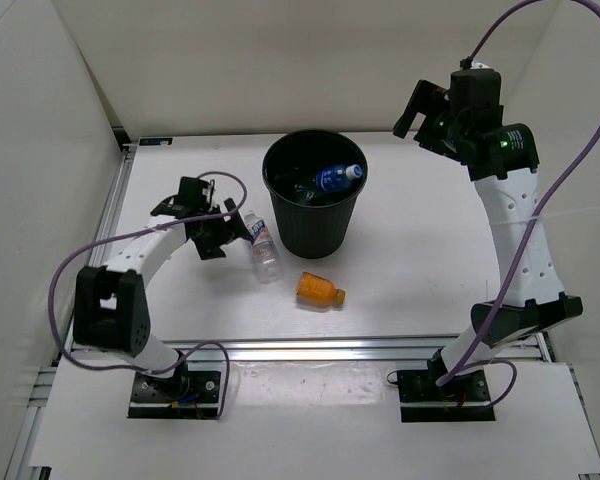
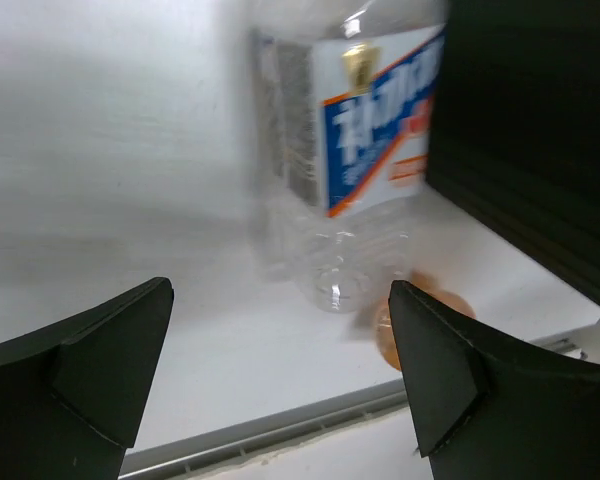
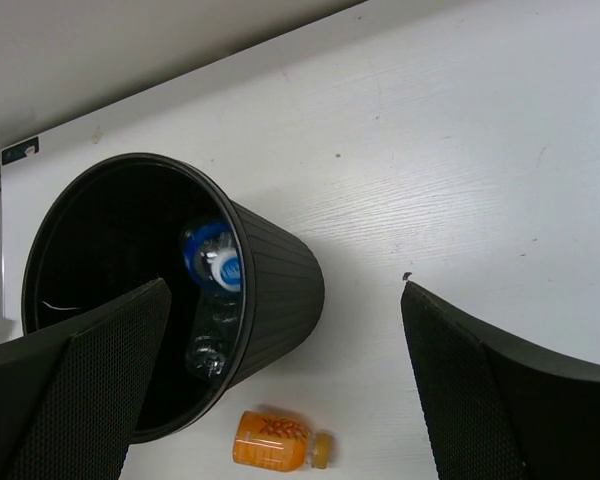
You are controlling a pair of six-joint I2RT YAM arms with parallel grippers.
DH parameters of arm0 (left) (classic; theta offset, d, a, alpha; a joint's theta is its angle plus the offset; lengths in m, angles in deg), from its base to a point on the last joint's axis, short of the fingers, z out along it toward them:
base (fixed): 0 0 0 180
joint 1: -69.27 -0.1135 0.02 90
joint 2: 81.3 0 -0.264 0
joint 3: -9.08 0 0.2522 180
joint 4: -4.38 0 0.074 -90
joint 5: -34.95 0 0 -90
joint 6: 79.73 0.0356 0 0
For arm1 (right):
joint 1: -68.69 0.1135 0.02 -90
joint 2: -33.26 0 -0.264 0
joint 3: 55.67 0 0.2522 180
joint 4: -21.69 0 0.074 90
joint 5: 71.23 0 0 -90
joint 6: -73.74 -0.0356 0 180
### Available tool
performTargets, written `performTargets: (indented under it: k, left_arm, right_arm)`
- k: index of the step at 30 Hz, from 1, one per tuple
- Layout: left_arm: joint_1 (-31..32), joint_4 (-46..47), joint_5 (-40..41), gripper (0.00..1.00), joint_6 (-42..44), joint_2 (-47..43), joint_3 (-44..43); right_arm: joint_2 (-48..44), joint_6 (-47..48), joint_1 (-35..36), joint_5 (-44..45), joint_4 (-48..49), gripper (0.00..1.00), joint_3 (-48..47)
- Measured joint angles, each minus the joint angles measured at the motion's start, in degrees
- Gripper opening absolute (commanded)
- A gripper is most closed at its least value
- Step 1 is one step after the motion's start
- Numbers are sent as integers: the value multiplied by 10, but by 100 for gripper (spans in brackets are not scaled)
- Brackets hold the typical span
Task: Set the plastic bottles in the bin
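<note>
The black bin point(image 1: 314, 205) stands at mid-table with a blue-label bottle point(image 1: 337, 177) and other clear bottles inside; the right wrist view shows the bin point(image 3: 275, 290) and that bottle point(image 3: 212, 262). A clear bottle with a white label point(image 1: 261, 243) lies left of the bin. It fills the left wrist view point(image 2: 355, 150), just ahead of the open jaws. The squat orange bottle point(image 1: 318, 289) lies in front of the bin; it also shows in the right wrist view point(image 3: 275, 441). My left gripper point(image 1: 223, 222) is open beside the white-label bottle. My right gripper point(image 1: 420, 115) is open, raised right of the bin.
White walls enclose the table at the back and both sides. An aluminium rail point(image 1: 310, 348) runs along the near edge. Purple cables point(image 1: 570, 170) loop off both arms.
</note>
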Motion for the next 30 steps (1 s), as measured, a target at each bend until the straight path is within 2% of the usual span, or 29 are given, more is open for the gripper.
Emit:
performTargets:
  k: [6,14,22,23,26,30]
  left_arm:
    - [3,14,-36,100,1,74,9]
    - [16,33,-38,100,1,137,-65]
    - [37,47,-45,99,0,214,-102]
    - [37,48,-47,92,0,224,-101]
    - [38,51,-63,80,-5,241,-89]
    - [36,61,-87,55,-6,229,-69]
  right_arm:
    - [-2,0,0,-7,1,100,7]
    - [-39,2,0,-2,-3,100,71]
    - [-75,14,0,17,-7,100,81]
    - [-78,16,0,20,-6,100,83]
    - [-91,18,0,27,-6,100,93]
    - [-97,19,0,37,-7,100,106]
